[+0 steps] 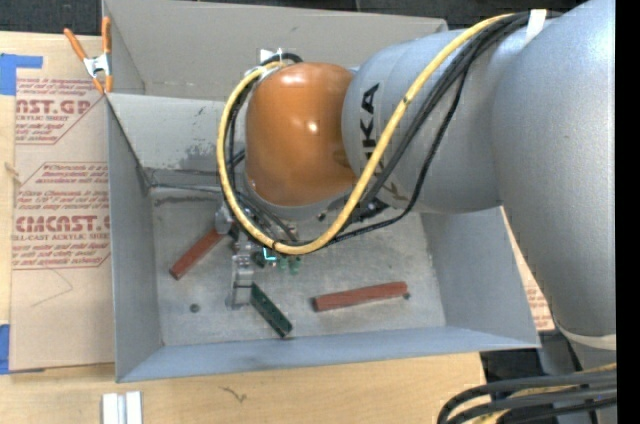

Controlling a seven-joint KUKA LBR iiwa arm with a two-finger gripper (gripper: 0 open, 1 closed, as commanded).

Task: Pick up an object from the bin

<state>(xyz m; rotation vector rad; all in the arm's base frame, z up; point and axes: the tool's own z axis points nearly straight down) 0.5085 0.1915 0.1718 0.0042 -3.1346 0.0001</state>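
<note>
My gripper [242, 280] hangs low over the bin floor at the front left, just under the arm's wrist. A dark green flat stick [271, 310] lies slanted right below and beside it, its upper end close to the gripper's tip. A reddish-brown stick [197, 255] lies slanted just left of the gripper. A longer reddish-brown bar [360, 297] rests flat on the floor to the right. I cannot see anything held.
The arm and its orange wrist cover with cables hide the middle and back of the bin. A white thing [270, 58] peeks out behind the cover near the back wall. A small dark speck [195, 307] lies on the floor at the front left.
</note>
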